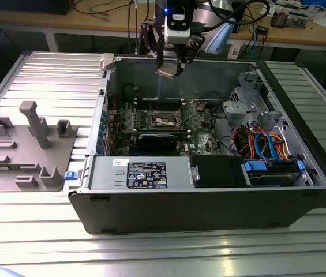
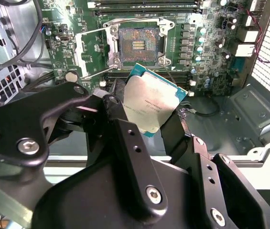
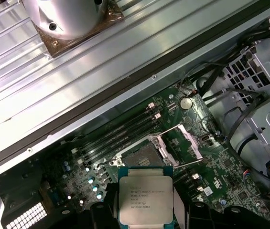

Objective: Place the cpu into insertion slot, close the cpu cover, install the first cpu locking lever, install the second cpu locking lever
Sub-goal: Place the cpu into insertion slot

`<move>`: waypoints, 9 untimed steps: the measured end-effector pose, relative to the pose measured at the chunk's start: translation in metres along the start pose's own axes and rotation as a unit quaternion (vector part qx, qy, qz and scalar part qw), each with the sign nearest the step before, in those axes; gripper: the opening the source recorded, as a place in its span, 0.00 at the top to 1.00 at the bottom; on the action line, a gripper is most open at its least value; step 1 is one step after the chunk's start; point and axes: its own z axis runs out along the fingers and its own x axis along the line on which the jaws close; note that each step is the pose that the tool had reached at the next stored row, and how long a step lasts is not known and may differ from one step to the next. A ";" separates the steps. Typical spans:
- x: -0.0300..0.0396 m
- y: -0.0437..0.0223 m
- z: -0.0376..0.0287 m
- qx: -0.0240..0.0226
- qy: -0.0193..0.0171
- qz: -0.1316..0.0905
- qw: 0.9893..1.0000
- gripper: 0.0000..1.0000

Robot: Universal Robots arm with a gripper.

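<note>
My gripper (image 1: 170, 68) hangs above the far wall of the open computer case, shut on the cpu (image 1: 166, 71), a flat square chip with a silver-grey top. In both wrist views the cpu (image 2: 151, 107) (image 3: 145, 200) sits between the black fingers (image 2: 178, 131), held by its edges. Below on the green board lies the insertion slot (image 2: 138, 45) (image 3: 139, 155) (image 1: 166, 119), a dark square socket with nothing in it. Its cpu cover (image 2: 94, 51) (image 3: 185, 143), a silver frame plate, stands swung open beside the socket. Thin wire locking levers (image 3: 189, 163) stand raised near the socket.
The black case (image 1: 209, 208) lies on a ribbed metal table, with a power supply (image 1: 142, 172) at the front and a drive bay with orange and blue cables (image 1: 269, 150) at the exterior view's right. A grey fixture block (image 1: 27, 147) stands at the exterior view's left. Memory slots (image 2: 144, 5) flank the socket.
</note>
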 end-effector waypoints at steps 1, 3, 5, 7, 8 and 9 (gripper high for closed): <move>0.0000 0.0000 0.0001 0.000 0.000 0.001 1.000 0.45; 0.0000 0.0000 0.0003 0.000 0.000 0.004 1.000 0.45; 0.0000 -0.0001 0.0011 0.000 -0.002 0.019 1.000 0.45; 0.0000 -0.0001 0.0019 0.000 -0.003 0.037 0.999 0.45; 0.0000 -0.0002 0.0023 0.000 -0.004 0.045 0.999 0.45; 0.0000 -0.0002 0.0026 0.000 -0.005 0.051 0.999 0.45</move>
